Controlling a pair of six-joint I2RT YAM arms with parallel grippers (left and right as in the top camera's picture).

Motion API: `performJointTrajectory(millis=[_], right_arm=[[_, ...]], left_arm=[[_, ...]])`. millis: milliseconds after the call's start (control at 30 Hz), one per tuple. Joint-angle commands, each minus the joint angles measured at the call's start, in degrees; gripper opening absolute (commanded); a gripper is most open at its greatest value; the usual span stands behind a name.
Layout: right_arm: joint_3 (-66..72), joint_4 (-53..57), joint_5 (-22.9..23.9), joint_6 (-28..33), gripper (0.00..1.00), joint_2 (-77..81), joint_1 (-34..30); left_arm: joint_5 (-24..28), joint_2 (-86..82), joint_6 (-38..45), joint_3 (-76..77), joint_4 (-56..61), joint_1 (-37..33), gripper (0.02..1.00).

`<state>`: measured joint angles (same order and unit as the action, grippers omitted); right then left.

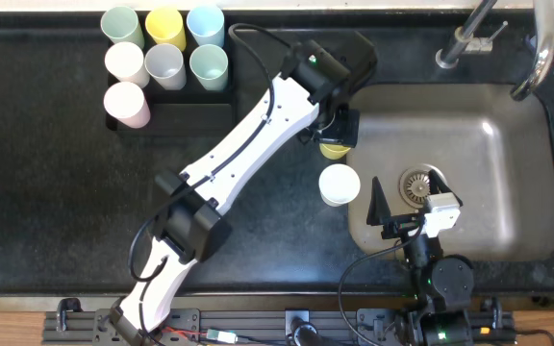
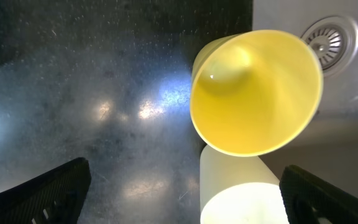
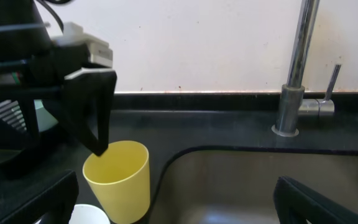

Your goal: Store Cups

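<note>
At the sink's (image 1: 508, 106) left rim, on the black worktop (image 1: 56, 202), a yellow cup (image 2: 257, 93) stands upright with its mouth up, and a white cup (image 2: 238, 193) stands just beside it, also on the worktop. The left pincer (image 2: 185, 168) hangs over the yellow cup with its jaws spread wide and nothing between them. In the right wrist view one of its fingers (image 3: 92, 112) points down at the cup's rim, though I cannot tell whether it touches. The right pincer (image 3: 178, 180) sits high over the sink basin, near the drain (image 1: 417, 185), also wide and holding nothing, facing the back wall. Well apart at the back left, a black tray (image 1: 195, 106) holds seven more cups (image 1: 164, 64) standing upright and close together. The faucet (image 3: 297, 68) rises behind the sink.
</note>
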<state>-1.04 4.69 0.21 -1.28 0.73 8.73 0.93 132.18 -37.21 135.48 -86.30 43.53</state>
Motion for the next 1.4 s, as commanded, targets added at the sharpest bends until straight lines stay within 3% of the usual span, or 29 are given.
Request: performJointTrajectory(millis=[33, 167, 367, 600, 667, 700, 1033, 1233, 1400], right_arm=[[0.8, -0.3, -0.2, 0.2, 0.998, -0.5, 0.3], [0.8, -0.3, -0.2, 0.2, 0.996, -0.5, 0.3], [0.8, -0.3, -0.2, 0.2, 0.998, -0.5, 0.3], [0.8, -0.3, -0.2, 0.2, 0.996, -0.5, 0.3], [0.8, -0.3, -0.2, 0.2, 0.996, -0.5, 0.3], [0.8, -0.3, -0.2, 0.2, 0.998, -0.5, 0.3], [0.8, -0.3, -0.2, 0.2, 0.996, -0.5, 0.3], [0.8, -0.3, -0.2, 0.2, 0.998, -0.5, 0.3], [0.8, -0.3, -0.2, 0.2, 0.996, -0.5, 0.3]], left_arm=[[1.0, 0.7, -0.8, -2.9, 1.6, 0.5, 0.996], [0.9, 0.8, -0.8, -6.0, 5.5, 0.5, 0.985], [-0.8, 2.2, -2.1, -7.1, 8.1, 0.0, 0.875], [-0.8, 3.2, -2.1, -7.1, 8.5, -0.1, 0.360], [-0.8, 3.2, -2.0, -7.1, 9.1, -0.1, 0.183], [-1.0, 3.1, -2.0, -7.1, 9.3, -0.1, 0.036], [-8.7, -10.1, -1.6, -7.3, 8.3, -3.4, 0.036], [-12.0, -21.5, -0.1, -7.3, 2.4, -14.2, 0.036], [-11.7, -27.9, 0.0, -10.8, -0.6, -25.6, 0.036]])
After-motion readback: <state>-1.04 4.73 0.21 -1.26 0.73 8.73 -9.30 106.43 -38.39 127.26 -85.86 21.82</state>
